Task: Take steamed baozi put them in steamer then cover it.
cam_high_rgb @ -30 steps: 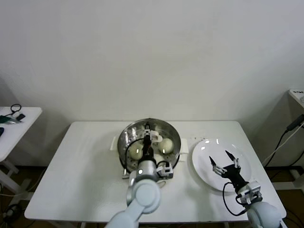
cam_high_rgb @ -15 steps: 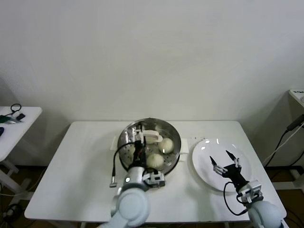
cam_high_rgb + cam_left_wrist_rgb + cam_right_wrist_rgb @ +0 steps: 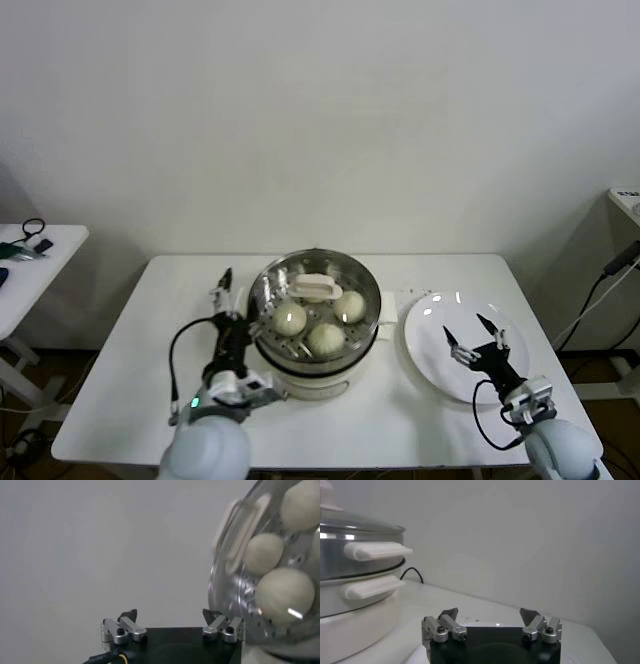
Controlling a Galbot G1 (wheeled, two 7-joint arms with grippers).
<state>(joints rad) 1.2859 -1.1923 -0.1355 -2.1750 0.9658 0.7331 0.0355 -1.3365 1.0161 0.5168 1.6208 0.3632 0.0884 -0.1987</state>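
1. Steamer stands mid-worktop; you see its cover seated on top, cream handle uppermost.
2. Steamed baozi lie inside on the perforated tray; three show clearly through the glass.
3. Your left end effector hovers just beside the steamer's left wall, fingers spread wide, holding nothing.
4. Your right end effector hangs over the white plate, to the steamer's right, fingers likewise apart and empty.
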